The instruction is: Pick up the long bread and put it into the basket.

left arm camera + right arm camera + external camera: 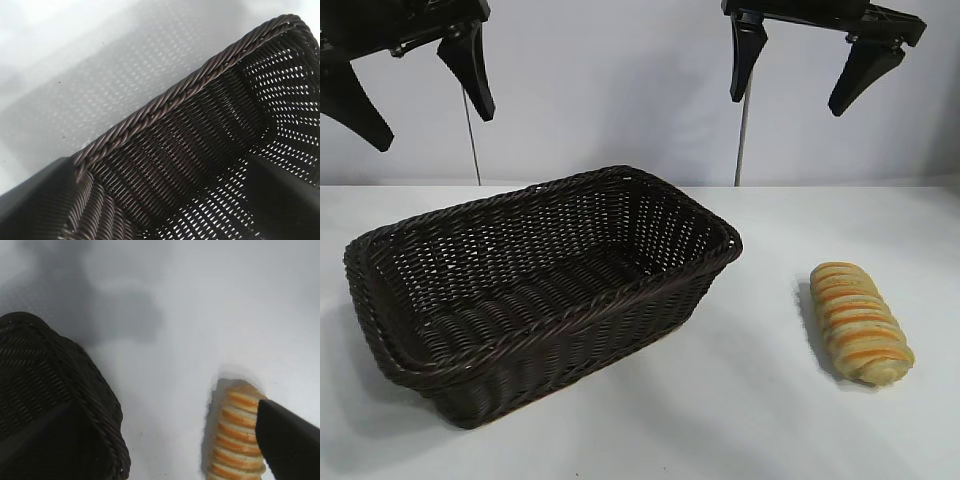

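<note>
Bread (860, 323) on table (740, 420), right of basket (540, 290), long axis toward camera — right tool (810, 65) high above it, nearer; both tools wide open, empty; left tool (415, 85) over basket.

The exterior camera looks the same way as the arms across the table (650, 430); both wrist cameras look steeply down, sharing the basket (535, 290).

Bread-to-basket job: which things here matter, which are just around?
Job:
- golden-yellow ridged long bread, lying on the table to the right of the basket
- dark brown woven wicker basket, nothing in it
- right gripper, open, raised
- left gripper, open, raised

Around:
- white table
</note>
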